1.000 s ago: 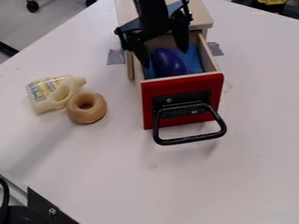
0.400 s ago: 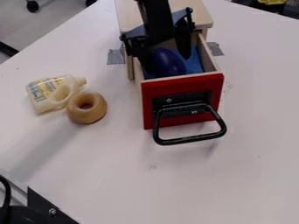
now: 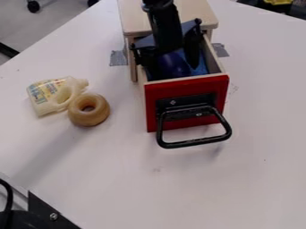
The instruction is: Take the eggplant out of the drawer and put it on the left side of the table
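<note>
Straddling a rounded purple eggplant [image 3: 174, 65], black claw [image 3: 172, 69] in wooden drawer [image 3: 214, 62].

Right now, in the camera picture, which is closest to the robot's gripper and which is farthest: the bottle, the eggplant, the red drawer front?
From the gripper:
1. Eggplant, down inside the drawer.
2. Red drawer front, just below the eggplant in the picture.
3. Bottle, over at the left.
</note>
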